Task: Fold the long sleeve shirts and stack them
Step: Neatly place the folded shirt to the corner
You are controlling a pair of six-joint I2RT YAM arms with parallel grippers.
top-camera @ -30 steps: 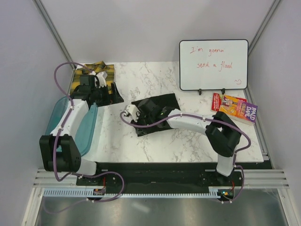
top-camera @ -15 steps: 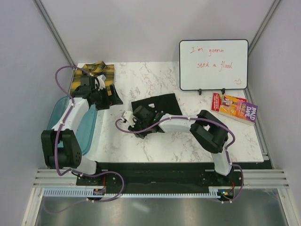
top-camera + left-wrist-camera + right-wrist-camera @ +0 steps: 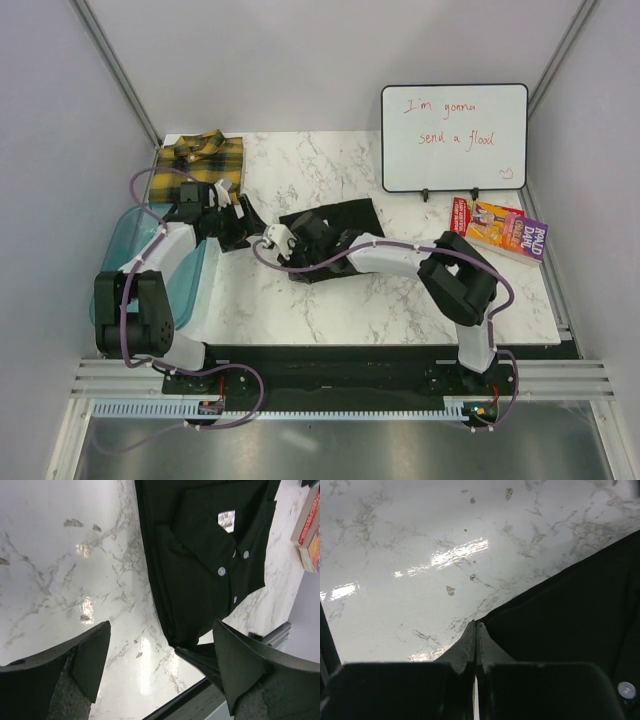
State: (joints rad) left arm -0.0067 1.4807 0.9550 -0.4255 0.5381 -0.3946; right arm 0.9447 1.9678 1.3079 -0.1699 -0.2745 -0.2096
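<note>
The yellow-and-black plaid shirt [image 3: 205, 158] lies folded at the table's back left corner. The black shirt [image 3: 340, 222] lies folded mid-table, its collar, white buttons and size tag up [image 3: 200, 555]. My left gripper [image 3: 238, 224] hovers open between the two shirts, fingers [image 3: 90, 655] spread wide over bare marble beside the black shirt's corner [image 3: 160, 666]. My right gripper [image 3: 274, 240] is shut, its tips [image 3: 476, 625] pressed together right at the black shirt's edge [image 3: 570, 620]. No cloth shows between the jaws.
A translucent blue tub [image 3: 128, 240] stands at the left edge under the left arm. A whiteboard [image 3: 455, 135] stands at the back right, with books [image 3: 500, 228] in front of it. The table's near edge [image 3: 200, 700] runs well in front of the left fingers.
The left gripper came off the plaid shirt and moved toward the black shirt. The right gripper shifted along the black shirt's left corner and its jaws closed.
</note>
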